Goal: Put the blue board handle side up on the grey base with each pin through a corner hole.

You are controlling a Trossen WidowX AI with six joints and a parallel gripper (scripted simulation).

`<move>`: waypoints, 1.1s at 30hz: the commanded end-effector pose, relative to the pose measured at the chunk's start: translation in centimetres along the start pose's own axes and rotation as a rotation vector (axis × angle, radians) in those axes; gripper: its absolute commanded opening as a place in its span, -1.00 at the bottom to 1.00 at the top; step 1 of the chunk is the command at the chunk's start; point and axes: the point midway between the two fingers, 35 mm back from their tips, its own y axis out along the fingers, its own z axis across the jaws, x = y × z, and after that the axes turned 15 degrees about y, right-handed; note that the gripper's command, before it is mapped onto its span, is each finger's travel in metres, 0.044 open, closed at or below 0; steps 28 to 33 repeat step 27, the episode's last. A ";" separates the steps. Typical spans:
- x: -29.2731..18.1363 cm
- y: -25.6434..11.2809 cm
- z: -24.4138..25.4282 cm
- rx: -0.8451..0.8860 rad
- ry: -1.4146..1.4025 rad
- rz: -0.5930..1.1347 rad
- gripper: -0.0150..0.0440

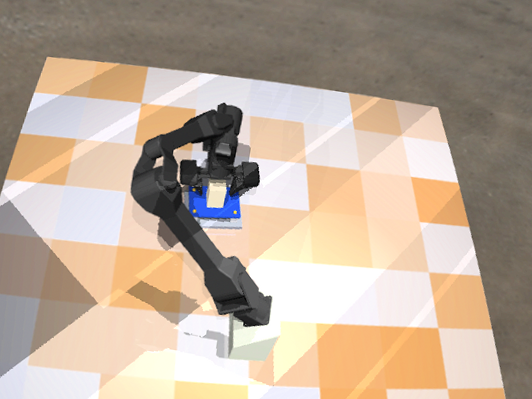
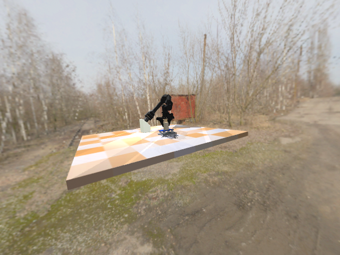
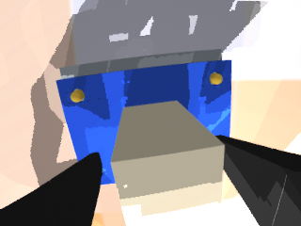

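The blue board (image 1: 227, 208) (image 2: 161, 130) (image 3: 155, 87) lies on top of the grey base (image 1: 230, 225) (image 3: 141, 61), handle side up, and looks level. In the wrist view one gold pin (image 3: 77, 96) stands up through the far left corner hole and another pin (image 3: 215, 78) through the far right one. The top view also shows a pin (image 1: 194, 189) near the fingers; the fourth corner is hidden there. The pale square handle (image 1: 215, 195) (image 2: 166, 126) (image 3: 166, 132) stands upright between the fingers. My gripper (image 1: 215, 193) (image 2: 166, 125) (image 3: 158, 151) is open around it, with gaps on both sides.
The arm's own pale mount block (image 1: 251, 343) (image 2: 144, 126) stands at the arm's foot. The arm's links arch from there beside the board and base. The checkered table's edge (image 2: 120, 171) is well away from the base.
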 end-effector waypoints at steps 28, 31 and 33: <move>-0.2 -8.3 -0.1 0.005 0.003 -0.004 1.00; -0.2 -8.3 -0.1 0.005 0.003 -0.004 1.00; -0.2 -8.3 -0.1 0.005 0.003 -0.004 1.00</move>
